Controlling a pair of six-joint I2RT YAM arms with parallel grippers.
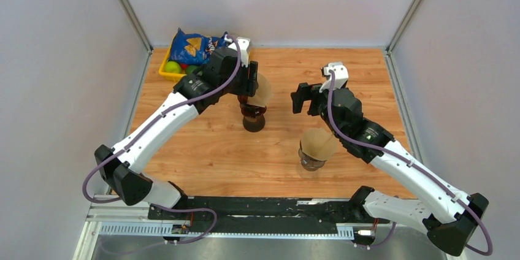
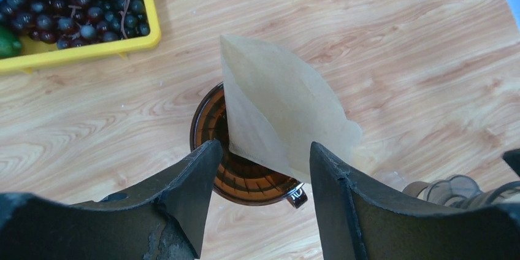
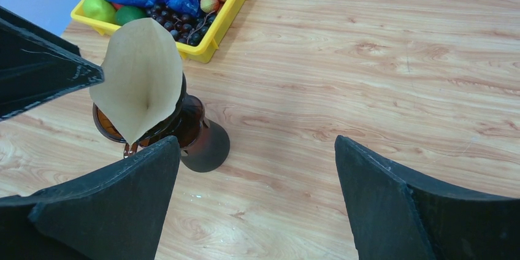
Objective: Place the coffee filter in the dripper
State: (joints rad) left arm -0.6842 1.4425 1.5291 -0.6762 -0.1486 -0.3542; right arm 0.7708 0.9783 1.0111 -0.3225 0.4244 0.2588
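Note:
A tan paper coffee filter [image 2: 282,107] stands tilted with its tip inside the amber dripper [image 2: 245,177]; one edge leans over the rim. My left gripper [image 2: 263,146] is open just above it, with a finger on each side of the filter, and I see no contact. In the top view the left gripper [image 1: 252,79] hovers over the filter [image 1: 264,90] and dripper [image 1: 253,117]. My right gripper [image 1: 299,97] is open and empty to the right. The right wrist view shows the filter [image 3: 142,76], the dripper [image 3: 199,134] and the right gripper [image 3: 256,143].
A second filter [image 1: 319,142] sits in a clear glass dripper [image 1: 311,162] under the right arm; that dripper also shows in the left wrist view [image 2: 454,189]. A yellow tray [image 1: 167,73] with fruit and a blue chips bag [image 1: 193,45] stands at the back left.

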